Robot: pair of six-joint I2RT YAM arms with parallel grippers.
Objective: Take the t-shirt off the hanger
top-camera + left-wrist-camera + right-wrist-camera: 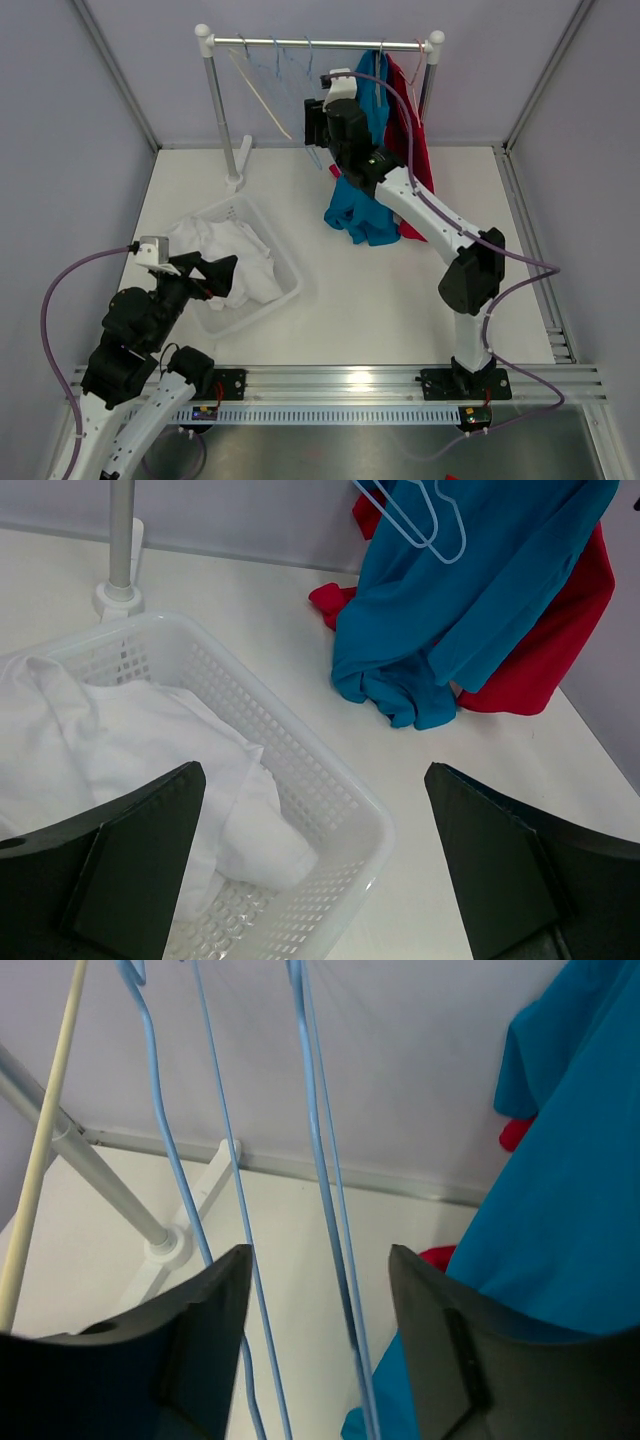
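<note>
— Blue cloth, is it off its hanger?
— Not fully, I judge. The blue t-shirt (372, 215) hangs at the right end of the rail (320, 43). Its hem is heaped on the table and a red t-shirt (415, 150) is behind it.
— And your jaws?
— My right gripper (318, 1260) is spread and pinches nothing. Bare blue hangers (325, 1160) cross before it, and the shirt's edge is just beside.
— The other?
— My left gripper (312, 775) is wide apart over the basket (285, 270), I think to receive.
— Room?
— Open table between basket and shirt.
</note>
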